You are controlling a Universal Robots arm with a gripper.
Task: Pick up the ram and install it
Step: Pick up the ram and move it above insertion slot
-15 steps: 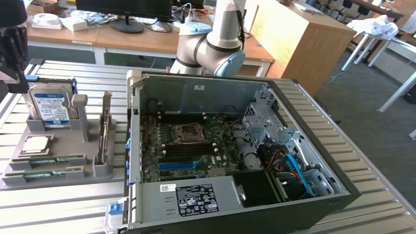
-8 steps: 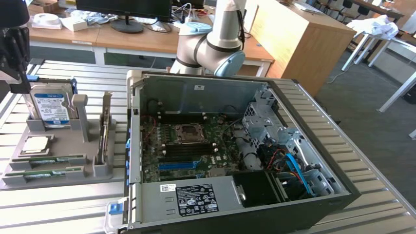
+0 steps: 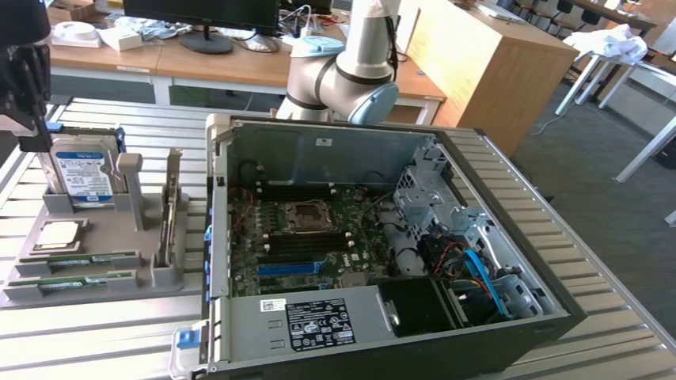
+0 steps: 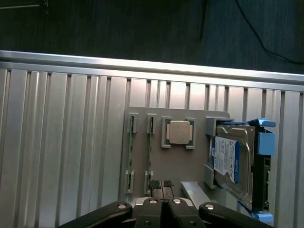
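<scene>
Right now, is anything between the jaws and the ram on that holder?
Nothing visible does. The shut jaws hang above the gray holder, and both ram sticks lie exposed in their slots beside the processor. The hard drive stands off to the side, not over them.

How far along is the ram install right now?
Done: nothing visible yet. In hand: nothing; the hand is shut and empty above the grey holder. Left: both ram sticks sit in the holder, so pickup and seating in the motherboard slots remain.
</scene>
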